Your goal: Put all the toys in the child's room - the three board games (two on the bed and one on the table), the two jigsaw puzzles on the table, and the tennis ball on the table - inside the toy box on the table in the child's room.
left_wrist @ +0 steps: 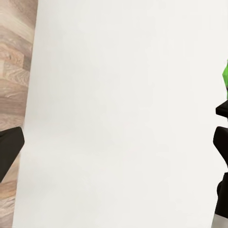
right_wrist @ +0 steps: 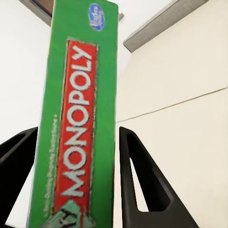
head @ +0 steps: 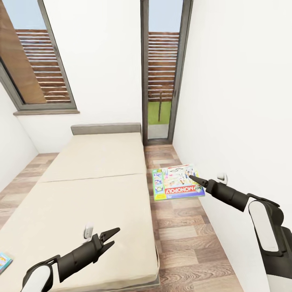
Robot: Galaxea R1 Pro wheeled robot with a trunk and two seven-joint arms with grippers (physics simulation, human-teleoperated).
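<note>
My right gripper (head: 194, 179) is shut on the edge of the green-edged Monopoly board game (head: 177, 181). It holds the box roughly flat in the air over the wood floor, between the bed (head: 93, 178) and the right wall. The right wrist view has the box's green side (right_wrist: 76, 118) clamped between both dark fingers (right_wrist: 142, 180). My left gripper (head: 113, 236) hovers open and empty over the near end of the beige mattress. A corner of a blue-edged colourful flat box (head: 3, 260) lies on the bed at the picture's left edge.
The bed has a grey headboard (head: 106, 128) against the far wall. A narrow strip of wood floor (head: 182, 235) runs between bed and right wall toward a tall glass door (head: 161, 81). A window (head: 36, 61) is at the back left.
</note>
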